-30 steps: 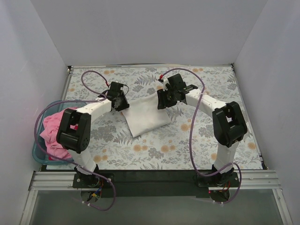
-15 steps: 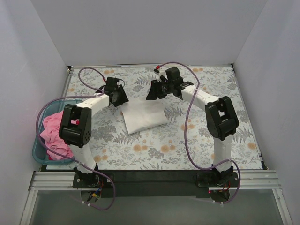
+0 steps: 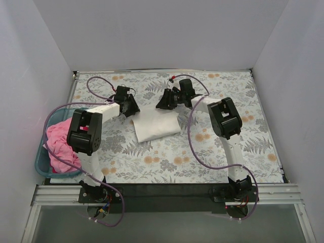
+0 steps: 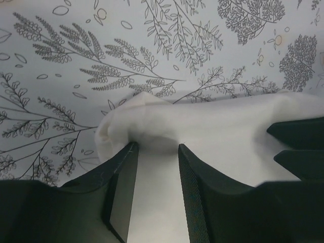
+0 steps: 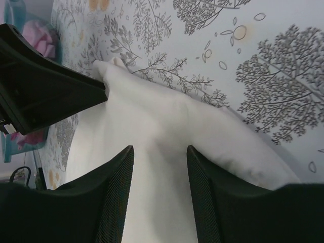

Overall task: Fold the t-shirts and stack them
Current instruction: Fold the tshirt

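Note:
The white t-shirt [image 3: 156, 126] lies folded into a compact rectangle on the floral table, a little left of centre. My left gripper [image 3: 132, 109] is at its far left corner and my right gripper [image 3: 163, 104] at the middle of its far edge. In the left wrist view the left gripper [image 4: 156, 148] is open, jaws astride a bunched edge of the white shirt [image 4: 217, 131]. In the right wrist view the right gripper [image 5: 159, 149] is open over the white shirt [image 5: 152, 116]. The pink t-shirt [image 3: 61, 144] lies crumpled in the basket.
The teal plastic basket [image 3: 39, 164] stands at the table's left edge, near the left arm's base. White walls enclose the table on three sides. The left gripper's black body [image 5: 45, 91] shows close by in the right wrist view.
Both grippers came down at the shirt's far edge. The shirt still lies flat as a folded rectangle, and both grippers are open.

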`<state>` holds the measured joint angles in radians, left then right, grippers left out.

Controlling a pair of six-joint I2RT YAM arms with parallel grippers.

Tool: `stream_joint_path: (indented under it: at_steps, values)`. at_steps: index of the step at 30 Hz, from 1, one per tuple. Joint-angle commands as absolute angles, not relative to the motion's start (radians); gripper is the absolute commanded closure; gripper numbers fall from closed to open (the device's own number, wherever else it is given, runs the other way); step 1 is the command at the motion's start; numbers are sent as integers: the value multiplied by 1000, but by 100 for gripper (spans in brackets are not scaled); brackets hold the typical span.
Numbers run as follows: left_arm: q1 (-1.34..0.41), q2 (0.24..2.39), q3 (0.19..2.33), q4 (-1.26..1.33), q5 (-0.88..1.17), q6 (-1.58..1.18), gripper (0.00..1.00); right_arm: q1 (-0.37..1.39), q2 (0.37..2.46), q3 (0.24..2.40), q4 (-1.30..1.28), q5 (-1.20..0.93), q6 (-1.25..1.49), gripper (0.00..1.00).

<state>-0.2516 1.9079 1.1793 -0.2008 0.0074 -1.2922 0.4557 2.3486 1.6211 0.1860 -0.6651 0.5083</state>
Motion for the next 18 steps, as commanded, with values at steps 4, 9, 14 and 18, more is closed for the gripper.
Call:
stream_joint_path:
  at_steps: [4, 9, 14, 18]
  values:
    - [-241, 2017, 1232, -216, -9, -1282, 64, 400, 2414, 1625, 253, -614, 577, 54]
    - [-242, 1988, 1266, -261, -2, -1278, 62, 396, 2335, 1557, 282, -617, 571, 54]
    - [-244, 1853, 1262, -290, 37, -1310, 57, 396, 2140, 1415, 317, -600, 572, 54]
    - [-271, 1723, 1232, -327, 37, -1331, 53, 399, 2005, 1338, 341, -635, 606, 53]
